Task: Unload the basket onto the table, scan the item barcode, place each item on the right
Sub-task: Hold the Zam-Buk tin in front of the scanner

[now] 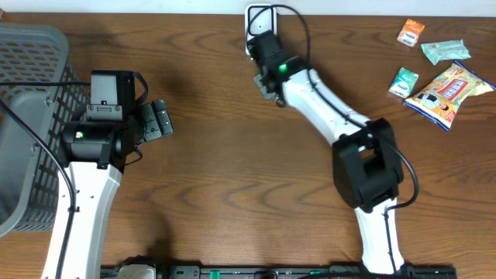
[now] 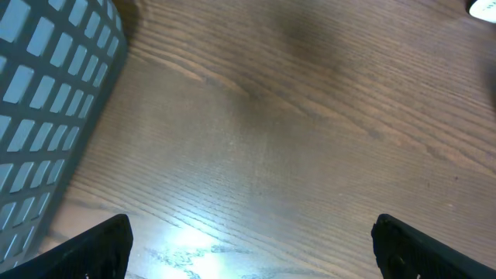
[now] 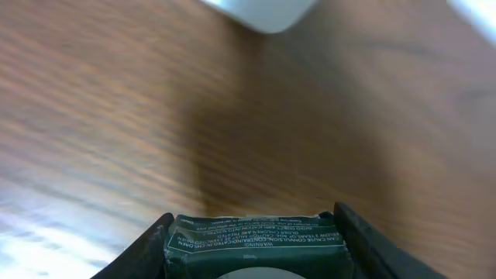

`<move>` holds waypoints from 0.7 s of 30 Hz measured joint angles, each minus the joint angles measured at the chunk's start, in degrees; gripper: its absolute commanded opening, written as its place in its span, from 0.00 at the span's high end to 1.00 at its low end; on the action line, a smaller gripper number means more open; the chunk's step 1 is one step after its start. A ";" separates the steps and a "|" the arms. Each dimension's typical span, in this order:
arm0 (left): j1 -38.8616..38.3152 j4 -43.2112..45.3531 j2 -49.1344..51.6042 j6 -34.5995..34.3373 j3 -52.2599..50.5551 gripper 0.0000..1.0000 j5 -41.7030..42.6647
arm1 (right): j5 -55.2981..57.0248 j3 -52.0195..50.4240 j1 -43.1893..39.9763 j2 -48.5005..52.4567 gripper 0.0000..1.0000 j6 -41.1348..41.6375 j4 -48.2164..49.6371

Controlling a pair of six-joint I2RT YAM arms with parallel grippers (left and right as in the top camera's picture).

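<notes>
Right jaws are clamping a dark green packet [image 3: 256,242], small print facing the wrist camera, hovering over the worktop [image 1: 232,178] near the one white scanner [image 1: 249,23]. I'm guessing it's mid-presenting, so next it's needing the barcode side turned toward the scanner. Left jaws are hanging wide and empty beside one grey basket [image 1: 31,116]. Four spare snack packets [image 1: 449,93] are sitting far right.

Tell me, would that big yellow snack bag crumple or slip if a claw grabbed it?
The snack bag looks like a thin printed pouch with a crimped end, so it would probably crinkle and flex rather than stay stiff. Its film may be slippery. Lying flat, it would likely slide when pushed, not roll.
</notes>
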 measured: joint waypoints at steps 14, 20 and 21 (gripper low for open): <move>0.00 0.02 0.00 0.00 0.00 0.02 0.00 | 22.60 -0.09 2.21 0.00 0.56 -16.44 33.22; 0.00 0.04 0.00 0.00 0.00 0.02 0.00 | 15.19 -0.22 1.66 0.52 0.61 -27.50 48.85; -0.02 0.00 0.00 0.00 0.00 0.02 0.00 | 14.53 -0.13 1.66 0.81 0.63 -29.42 52.04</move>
